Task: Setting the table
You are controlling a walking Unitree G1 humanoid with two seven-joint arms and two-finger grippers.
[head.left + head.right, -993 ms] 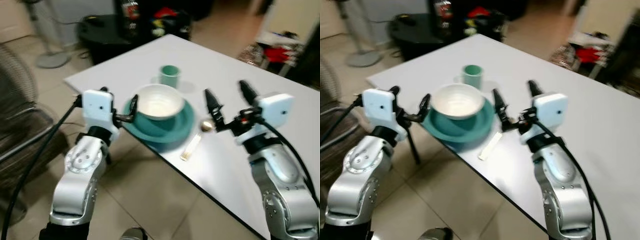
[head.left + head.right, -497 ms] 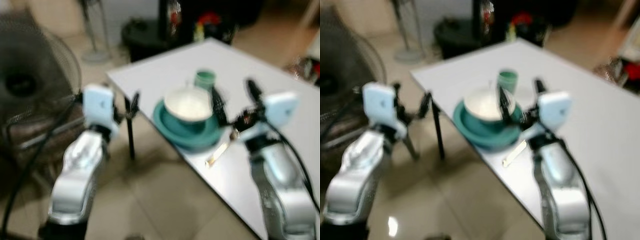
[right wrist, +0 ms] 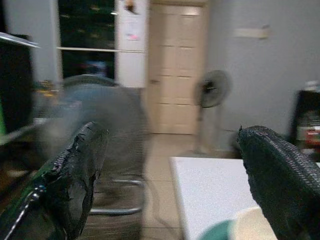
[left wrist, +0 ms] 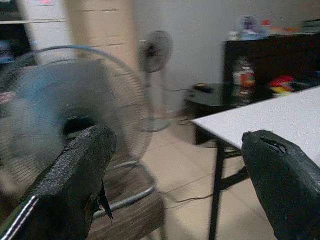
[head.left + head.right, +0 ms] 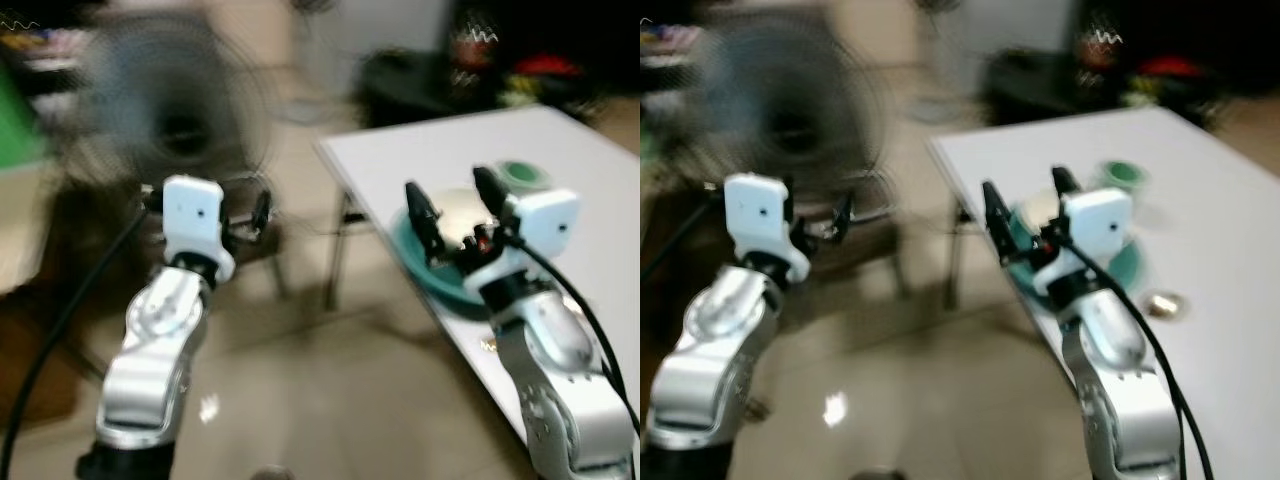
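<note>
The pictures are blurry, so the robot looks to be turning or walking. The white table (image 5: 1200, 180) stands on its right side. Near the table's edge sits a teal plate (image 5: 425, 268) with a white bowl (image 5: 455, 212) on it, and a green cup (image 5: 1118, 174) stands just behind them. A small round thing (image 5: 1163, 303) lies on the table beside the plate; I cannot tell what it is. The right gripper (image 5: 455, 212) hangs over the bowl with its fingers wide apart and nothing in them. The left gripper (image 5: 247, 218) is out over the floor, near a big fan (image 5: 180, 125), also spread wide and empty. My guess is the robot is between steps. Next it may need to go and fetch more things for the table.
</note>
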